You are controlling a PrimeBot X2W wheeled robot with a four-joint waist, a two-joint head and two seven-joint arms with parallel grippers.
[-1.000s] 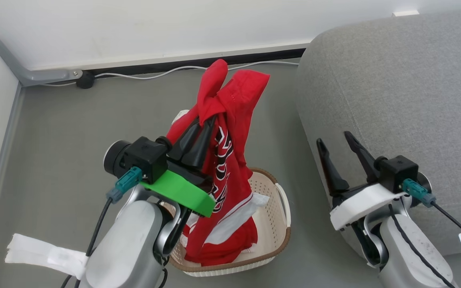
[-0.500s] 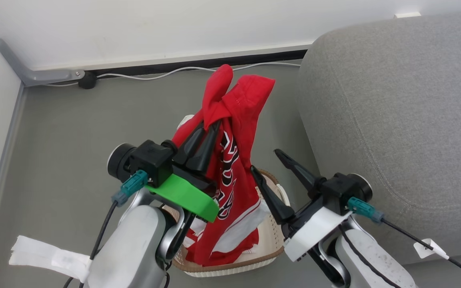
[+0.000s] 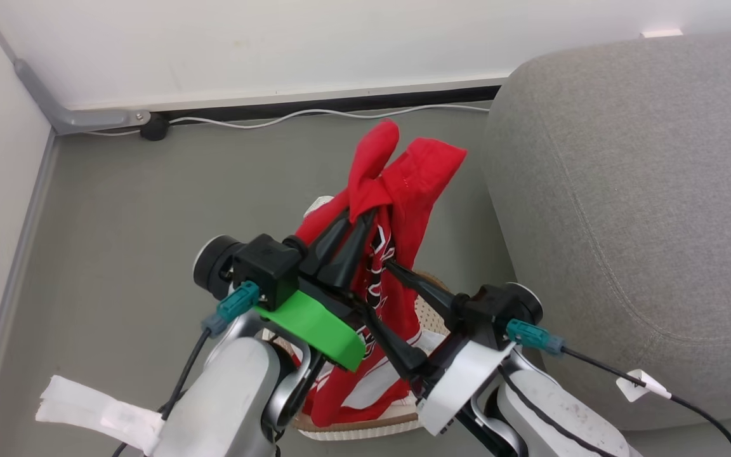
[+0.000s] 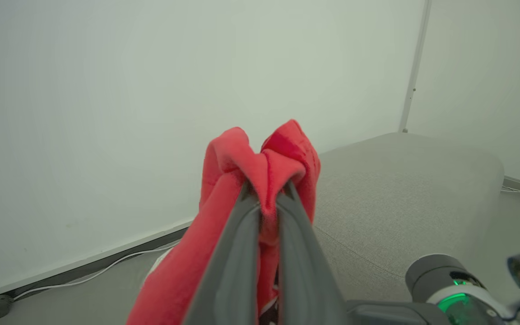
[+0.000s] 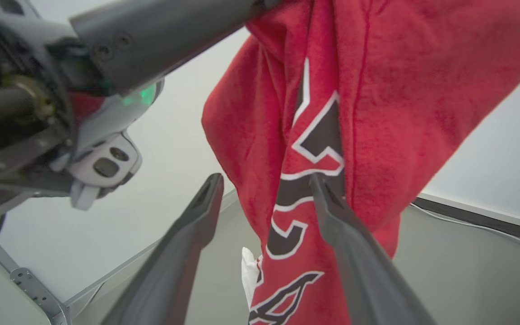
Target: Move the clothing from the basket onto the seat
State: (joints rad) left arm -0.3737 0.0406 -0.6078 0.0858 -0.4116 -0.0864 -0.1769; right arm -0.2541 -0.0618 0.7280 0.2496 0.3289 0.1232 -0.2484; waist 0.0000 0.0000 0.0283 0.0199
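Now, left claw (image 3: 365,212): clenched on the top fold of the bright red jersey with black-and-white lettering (image 3: 416,178).
Jersey axis: vertical, hem in the cream perforated plastic basket (image 3: 353,426) on the floor.
Right claw (image 3: 375,287): released wide, cloth edge between its fingers, below your left.
Grey fabric seat (image 3: 625,190): on your right, beside the basket.

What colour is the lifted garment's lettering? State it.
Black lettering, outlined white, on red clothing; clearest in right wrist view.
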